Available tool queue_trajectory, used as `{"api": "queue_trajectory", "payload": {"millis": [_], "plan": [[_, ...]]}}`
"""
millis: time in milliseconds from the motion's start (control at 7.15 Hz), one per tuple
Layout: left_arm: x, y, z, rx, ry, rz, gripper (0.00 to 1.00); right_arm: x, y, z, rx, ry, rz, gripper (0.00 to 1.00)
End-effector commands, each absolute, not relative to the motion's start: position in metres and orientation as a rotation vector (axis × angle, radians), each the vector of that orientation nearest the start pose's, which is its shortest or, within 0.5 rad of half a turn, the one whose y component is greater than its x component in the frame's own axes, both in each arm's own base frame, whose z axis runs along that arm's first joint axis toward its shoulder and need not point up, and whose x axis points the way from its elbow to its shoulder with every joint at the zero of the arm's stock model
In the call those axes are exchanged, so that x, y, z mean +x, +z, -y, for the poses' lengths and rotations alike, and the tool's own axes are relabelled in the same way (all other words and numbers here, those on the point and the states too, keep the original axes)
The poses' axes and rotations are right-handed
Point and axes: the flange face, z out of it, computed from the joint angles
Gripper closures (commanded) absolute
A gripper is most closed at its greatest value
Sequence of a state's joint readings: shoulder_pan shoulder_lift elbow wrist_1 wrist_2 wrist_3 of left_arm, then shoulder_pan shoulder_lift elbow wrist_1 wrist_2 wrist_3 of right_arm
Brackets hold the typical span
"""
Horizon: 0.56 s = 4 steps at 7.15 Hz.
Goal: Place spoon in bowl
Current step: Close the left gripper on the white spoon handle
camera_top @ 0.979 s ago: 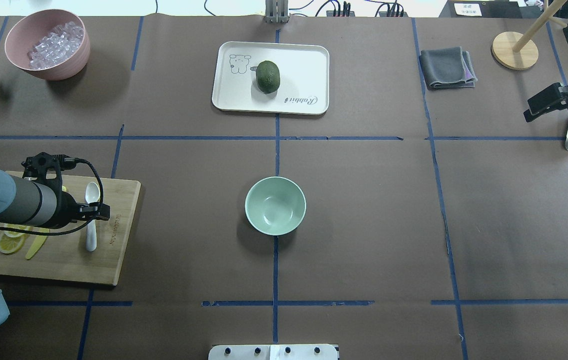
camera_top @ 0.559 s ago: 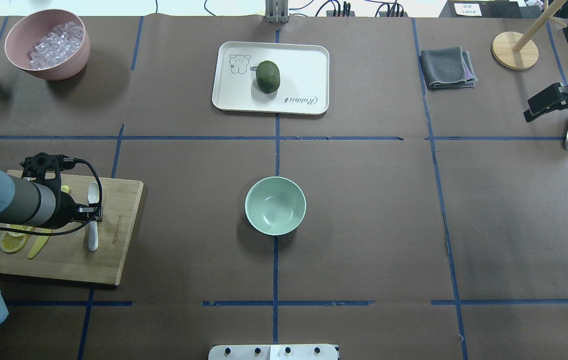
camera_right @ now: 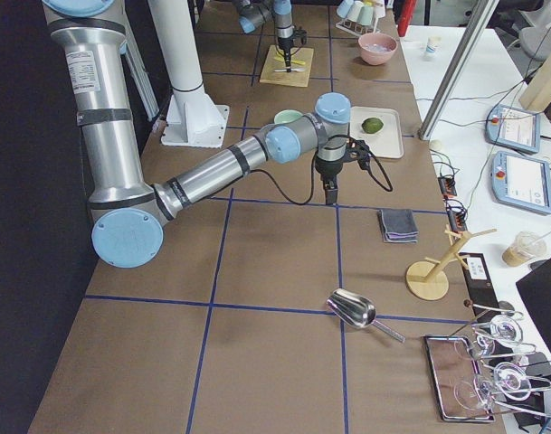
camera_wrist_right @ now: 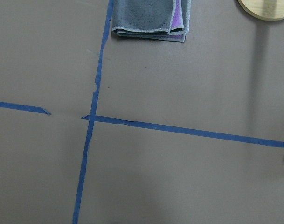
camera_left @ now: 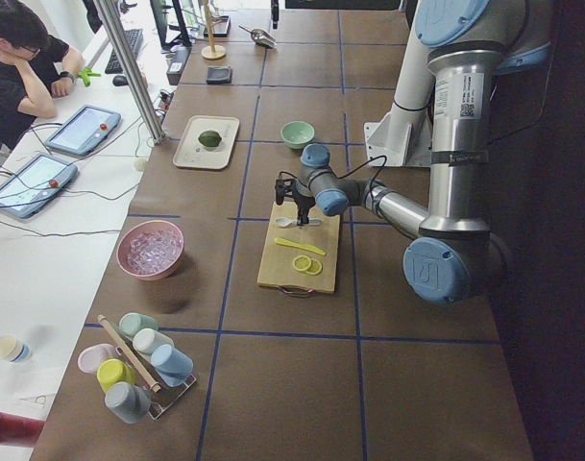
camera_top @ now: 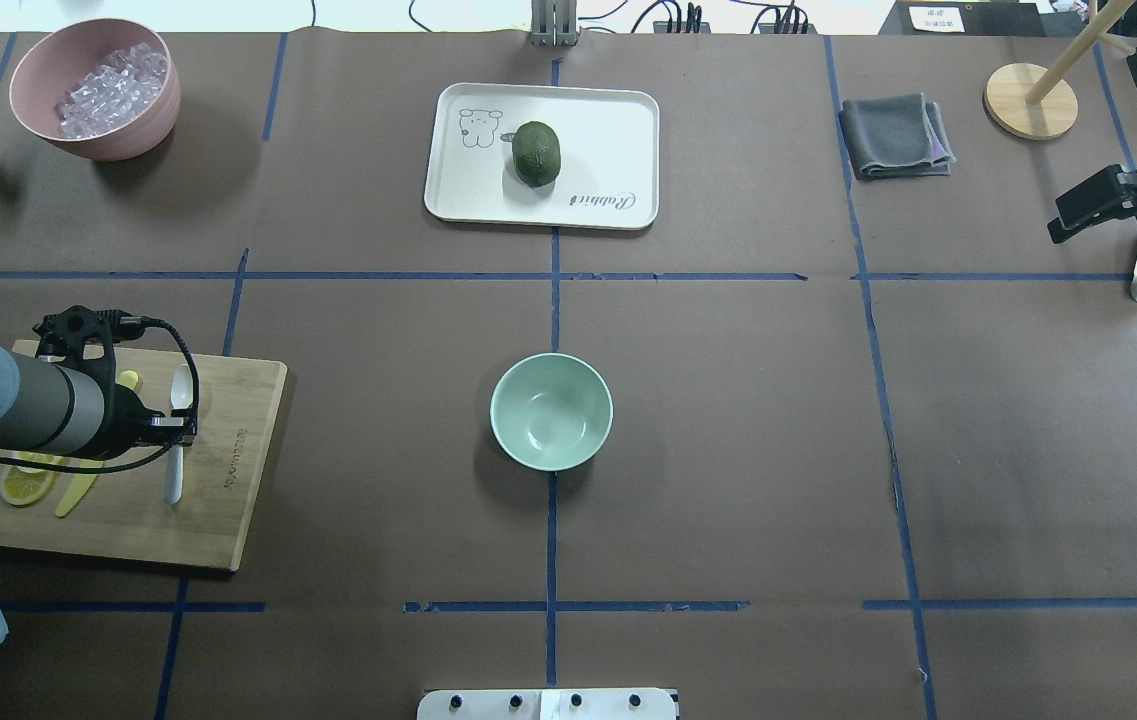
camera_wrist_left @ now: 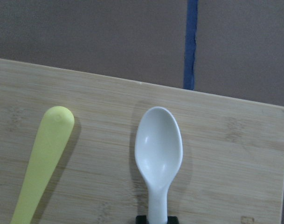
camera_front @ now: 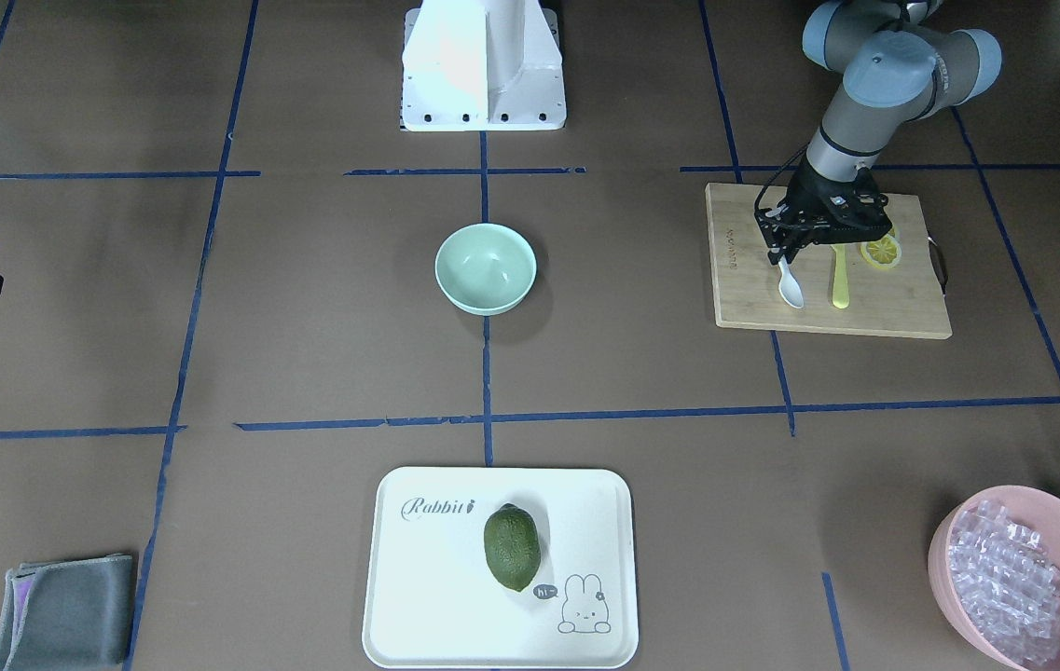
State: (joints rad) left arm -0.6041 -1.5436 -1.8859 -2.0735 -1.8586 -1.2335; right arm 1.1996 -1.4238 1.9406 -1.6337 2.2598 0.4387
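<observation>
Front-facing: the left gripper [camera_front: 783,252] is clamping the handle of the white plastic spoon [camera_front: 791,291] over the bamboo cutting board [camera_front: 898,312]; the mint-green bowl [camera_front: 485,267] is sitting well apart at the board's 9 o'clock.
Overhead: the right gripper [camera_top: 1065,224] is hanging at the table's 2 o'clock edge; I cannot tell how wide it is standing.
Left wrist: the spoon is pointing to 12 o'clock, with a yellow knife [camera_wrist_left: 41,168] lying at its 9 o'clock.

- Bamboo cutting board [camera_top: 218,520], near left of the table.
- Yellow plastic knife [camera_top: 76,490] and lemon slice [camera_top: 25,483], lying on the board.
- White tray [camera_top: 608,130], carrying a dark green fruit [camera_top: 536,153].
- Pink bowl [camera_top: 128,125], filled with clear cubes [camera_top: 108,90].
- Folded grey cloth [camera_top: 895,135], near a round wooden stand [camera_top: 1030,100].
- Metal scoop [camera_right: 352,310].
</observation>
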Motion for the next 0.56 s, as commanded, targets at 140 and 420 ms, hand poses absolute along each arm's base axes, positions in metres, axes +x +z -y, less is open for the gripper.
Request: {"api": "queue_trajectory", "payload": {"millis": [140, 420], "plan": [[0.331, 0.418, 0.355, 0.058, -0.117, -0.861, 1.0, -0.126, 0.414, 0.515, 0.133, -0.095, 0.796, 0.0], [0.352, 0.319, 0.367, 0.042, -0.134, -0.871, 1.0, -0.125, 0.416, 0.514, 0.13, -0.095, 0.796, 0.0]]}}
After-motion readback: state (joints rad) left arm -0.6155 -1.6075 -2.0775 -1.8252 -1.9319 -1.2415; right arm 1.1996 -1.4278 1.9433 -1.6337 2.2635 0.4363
